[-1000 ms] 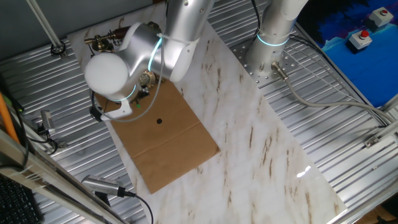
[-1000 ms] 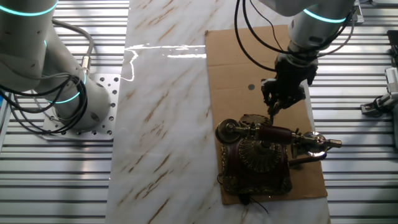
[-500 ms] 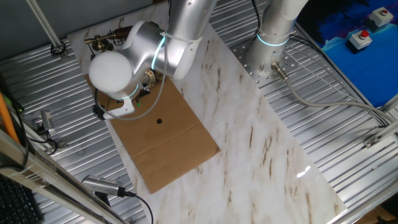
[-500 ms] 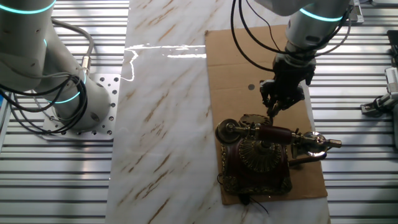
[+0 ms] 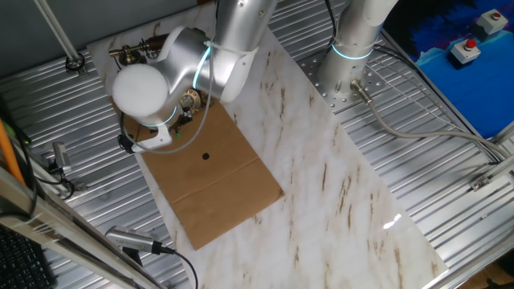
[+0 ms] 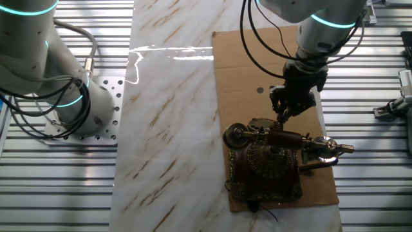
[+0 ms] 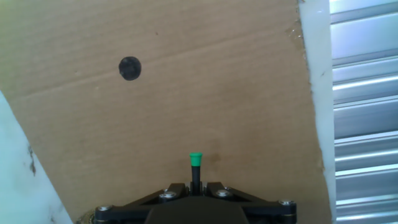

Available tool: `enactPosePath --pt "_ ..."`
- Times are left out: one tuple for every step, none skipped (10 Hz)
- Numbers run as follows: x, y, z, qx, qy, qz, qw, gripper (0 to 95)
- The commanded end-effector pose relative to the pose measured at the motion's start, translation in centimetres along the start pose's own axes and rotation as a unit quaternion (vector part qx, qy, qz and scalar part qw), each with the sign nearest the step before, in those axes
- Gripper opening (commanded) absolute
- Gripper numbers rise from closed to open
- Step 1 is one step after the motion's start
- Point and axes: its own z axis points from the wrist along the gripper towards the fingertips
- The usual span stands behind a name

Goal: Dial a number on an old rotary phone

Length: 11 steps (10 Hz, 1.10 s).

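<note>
Marble table [image 6: 167, 129] carries one cardboard sheet [image 6: 238, 77], one old rotary phone [image 6: 270, 161] on its near end, and one gripper [image 6: 283, 115] just beside the phone, fingers clamped on one green-tipped stick [image 7: 195, 168].

We judged place robotics lab. Evidence: marble-pattern counter [image 6: 167, 129] set on ribbed aluminium frame [image 5: 450, 168]; second robot arm base [image 6: 71, 96] bolted beside it, cabled; red emergency-stop button [image 5: 464, 50] on white case [image 5: 458, 80]; cardboard sheet [image 5: 213, 181] as work mat; keyboard corner [image 5: 20, 261] at edge.
</note>
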Motion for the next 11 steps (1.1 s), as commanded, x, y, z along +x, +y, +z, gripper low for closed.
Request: enactPosePath --pt "0.15 0.14 0.05 0.001 0.003 -0.003 1.0 0.0" --pt "0.19 0.16 0.05 0.001 0.003 -0.002 1.0 0.0" --pt "0.22 0.17 0.06 0.002 0.003 -0.002 1.0 0.0" --pt "0.28 0.12 0.15 0.003 0.004 -0.001 1.0 0.0" --pt "0.34 0.05 0.26 0.004 0.004 -0.001 1.0 0.0" --pt "0.41 -0.05 0.4 0.004 0.004 -0.001 1.0 0.0" --pt "0.47 -0.14 0.53 0.004 0.004 0.0 1.0 0.0" --pt "0.48 -0.14 0.55 0.004 0.004 0.002 1.0 0.0" --pt "0.54 -0.13 0.59 0.004 0.004 0.004 1.0 0.0" --pt "0.61 -0.11 0.63 0.004 0.002 0.006 1.0 0.0" --pt "0.65 -0.15 0.72 0.004 0.001 0.008 1.0 0.0"
